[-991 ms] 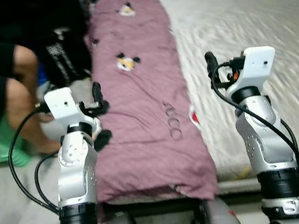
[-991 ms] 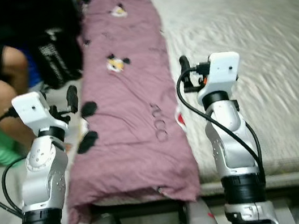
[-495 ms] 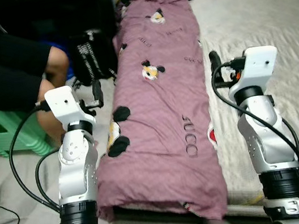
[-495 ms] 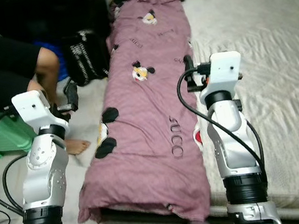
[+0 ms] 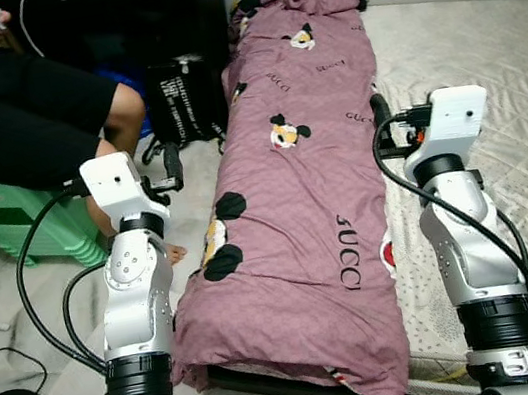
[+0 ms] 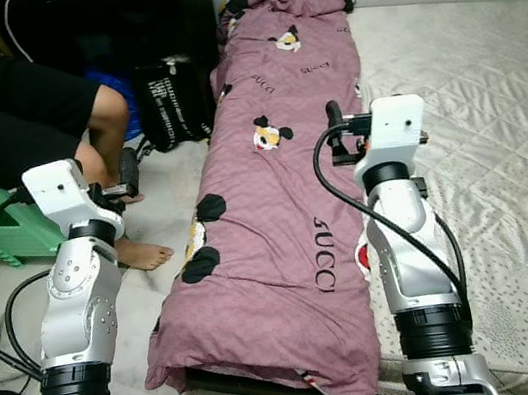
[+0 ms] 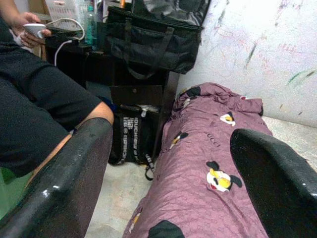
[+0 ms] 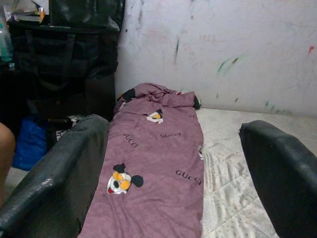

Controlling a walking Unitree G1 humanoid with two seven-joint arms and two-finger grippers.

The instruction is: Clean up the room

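- At far left we see a seated person [image 5: 16, 107].
- Our left gripper [image 7: 168, 173] hovers spread wide, holding nothing.
- The purple blanket [image 5: 305, 201] lies along the mattress [image 5: 483, 49] edge.
- Our right gripper [image 8: 173, 168] is equally wide, holding nothing.

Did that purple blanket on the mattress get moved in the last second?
No. The purple blanket lies along the mattress edge beside the black bag as before; the camera's view shifted.
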